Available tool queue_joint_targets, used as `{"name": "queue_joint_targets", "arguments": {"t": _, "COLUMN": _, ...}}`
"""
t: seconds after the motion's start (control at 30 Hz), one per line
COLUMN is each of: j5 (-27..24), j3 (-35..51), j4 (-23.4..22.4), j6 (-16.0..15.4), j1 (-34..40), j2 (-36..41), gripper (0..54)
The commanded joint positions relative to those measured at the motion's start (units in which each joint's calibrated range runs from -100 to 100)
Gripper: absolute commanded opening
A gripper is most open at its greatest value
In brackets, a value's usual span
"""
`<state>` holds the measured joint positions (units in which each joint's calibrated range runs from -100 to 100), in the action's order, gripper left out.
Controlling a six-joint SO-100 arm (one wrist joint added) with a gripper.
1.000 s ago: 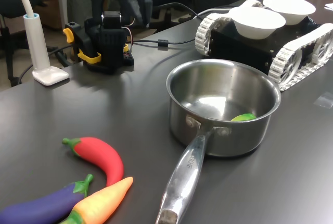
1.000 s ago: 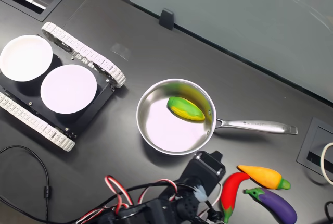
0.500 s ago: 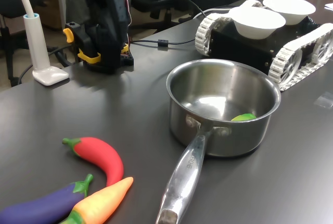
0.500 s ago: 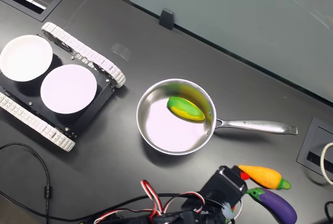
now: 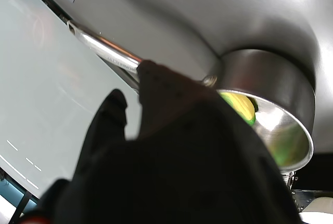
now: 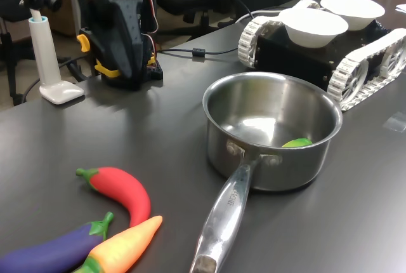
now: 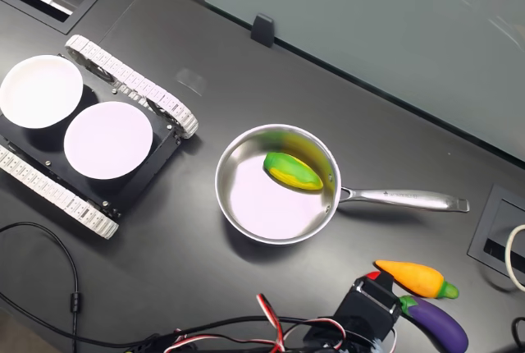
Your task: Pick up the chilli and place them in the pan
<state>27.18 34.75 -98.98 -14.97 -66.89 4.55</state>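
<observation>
- Glossy red plastic, the chilli (image 6: 120, 192) lay on the dark table (image 6: 158, 133), touching the orange carrot toy (image 6: 120, 251), well apart from the pan (image 6: 269, 130).
- It looked light, stiff and slippery; I judged the thick middle the best grasp.
- The gripper (image 5: 171, 166) was a little open; I could not tell whether it was moving.
</observation>
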Motion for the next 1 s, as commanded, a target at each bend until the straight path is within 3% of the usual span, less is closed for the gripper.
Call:
{"name": "queue_joint_targets", "arguments": {"t": 0.0, "j5": 3.3, "j3": 1.1, "j4": 1.5, "j6": -1.0, "j1": -2.2, "j2": -0.4, "gripper": 16.1}}
{"name": "queue_joint_targets", "arguments": {"t": 0.17, "j5": 8.8, "j3": 0.1, "j4": 2.3, "j6": -1.0, "j1": -4.4, "j2": -2.3, "gripper": 25.1}}
{"name": "queue_joint_targets", "arguments": {"t": 0.6, "j5": 21.3, "j3": -4.3, "j4": 7.0, "j6": -0.7, "j1": -8.6, "j2": -5.9, "gripper": 37.3}}
{"name": "queue_joint_targets", "arguments": {"t": 0.83, "j5": 25.7, "j3": -6.9, "j4": 8.7, "j6": 4.0, "j1": -4.4, "j2": -6.5, "gripper": 40.2}}
{"name": "queue_joint_targets", "arguments": {"t": 0.97, "j5": 26.8, "j3": -10.7, "j4": 11.9, "j6": 7.0, "j1": -2.5, "j2": -6.7, "gripper": 42.5}}
